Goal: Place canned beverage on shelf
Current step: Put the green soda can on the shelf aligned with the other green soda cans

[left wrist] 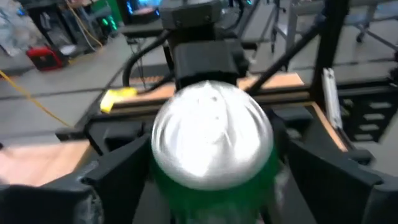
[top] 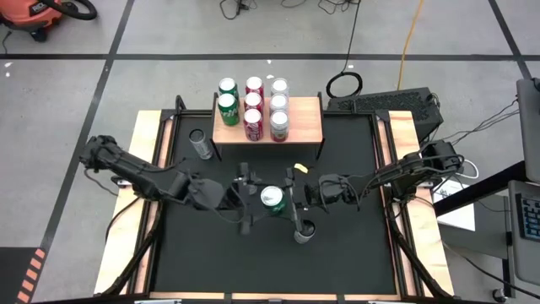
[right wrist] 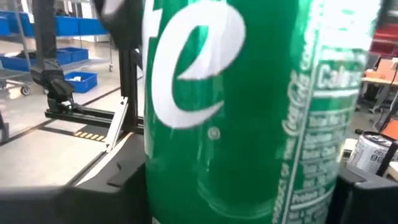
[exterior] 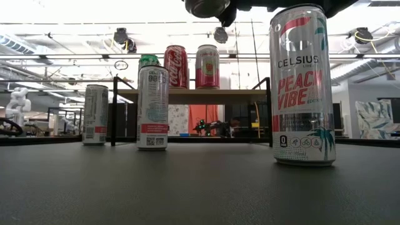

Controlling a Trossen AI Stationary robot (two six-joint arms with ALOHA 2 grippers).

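Note:
A green soda can (top: 272, 199) stands upright in the air over the middle of the black mat (top: 354, 253); the low view shows its underside (exterior: 206, 6) high above the mat. My left gripper (top: 258, 200) reaches it from the left and my right gripper (top: 283, 200) from the right, both shut on it. The wooden shelf (top: 308, 127) stands at the mat's far edge on thin black legs, with several cans upright on its top. My left gripper pinches the green can's upper side walls (left wrist: 155, 155) between its two fingers (left wrist: 118, 180), just under the silver top. The fingers come level from the table's left. The can is upright and clear of the mat. My right gripper has the green can's side walls (right wrist: 155, 180) between its two fingers (right wrist: 367, 193), level from the table's right. The can fills the right wrist view, upright and clear of the mat. How far back between the fingers it reaches does not show.
A tall Celsius can (exterior: 303, 87) stands on the mat just near of my right gripper (top: 304, 230). A silver can (top: 200, 143) stands left of the shelf. The low view shows a white can (exterior: 152, 107) in front of the shelf's left leg.

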